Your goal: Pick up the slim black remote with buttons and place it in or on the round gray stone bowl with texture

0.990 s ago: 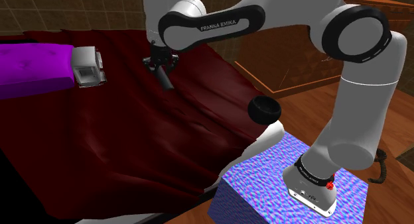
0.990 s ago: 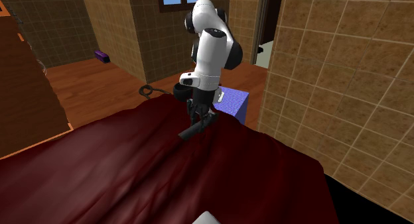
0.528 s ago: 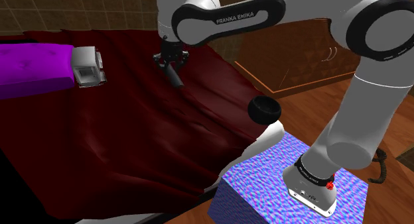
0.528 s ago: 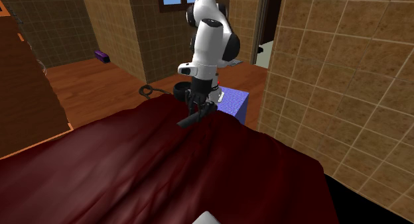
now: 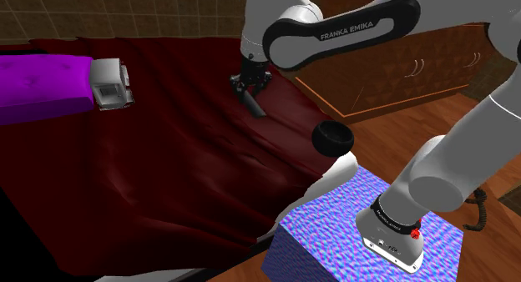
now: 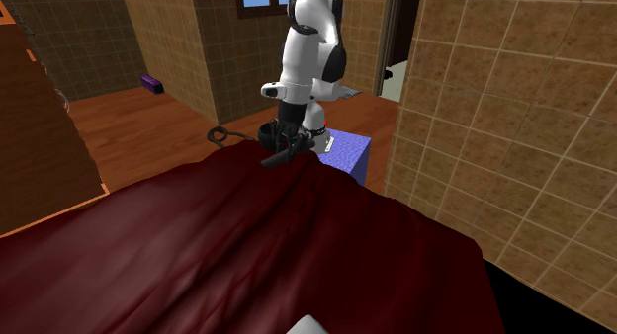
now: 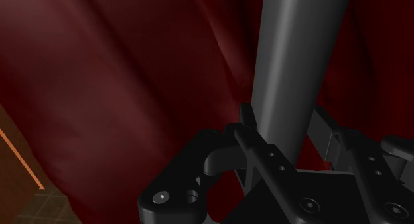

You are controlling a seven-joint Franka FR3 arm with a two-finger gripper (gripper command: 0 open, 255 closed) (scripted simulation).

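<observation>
Hand (image 5: 250, 88) pinching the slim dark remote (image 5: 256, 104) by one end, apparently clear above the dark red bedcover (image 5: 167, 180); pick-up judged done, carry and placing left, the round black bowl (image 5: 333, 138) standing empty at the bedcover's edge, toward the shoulder view's right, apart.

I hold the slim dark grey remote (image 7: 298, 50) clamped between the fingers of my gripper (image 7: 282, 128), gripped near one end. Its long flat body juts out past my fingertips and slants downward. The round black bowl (image 5: 333, 138) sits open side up, well apart from my gripper, lower than it and toward the shoulder view's right.
</observation>
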